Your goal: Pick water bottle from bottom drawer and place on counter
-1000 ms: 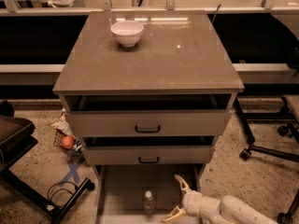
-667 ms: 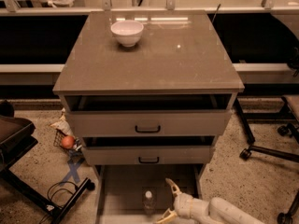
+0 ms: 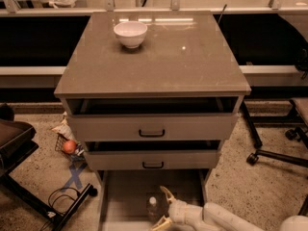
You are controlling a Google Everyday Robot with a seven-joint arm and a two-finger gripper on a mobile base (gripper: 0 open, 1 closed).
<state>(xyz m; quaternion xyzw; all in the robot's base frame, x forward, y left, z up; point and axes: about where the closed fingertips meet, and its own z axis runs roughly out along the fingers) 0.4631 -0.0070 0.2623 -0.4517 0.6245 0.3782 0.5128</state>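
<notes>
Hand (image 3: 161, 209) low at the front of the bottom drawer (image 3: 122, 196), reaching in from the right; fingers spread wide, one toward the back, one toward the front, nothing pinched.

Bottle (image 3: 152, 210) upright on the drawer floor, just left of the spread fingers, at their mouth; whether a finger touches it I cannot tell.

Handling, my judgement: small clear plastic, likely light; how full it is I cannot tell; the thin wall should give under a squeeze; smooth, a little slippery; tall and narrow, so a nudge from a fingertip could tip it.

Where to hold: across the ribbed body, about mid-height, below the white cap; ribs give some bite; close gently, enough to carry and not crush; cap too small a target.

Surface (image 3: 183, 57) above; bowl (image 3: 130, 33) at its back left; set down away from it.
</notes>
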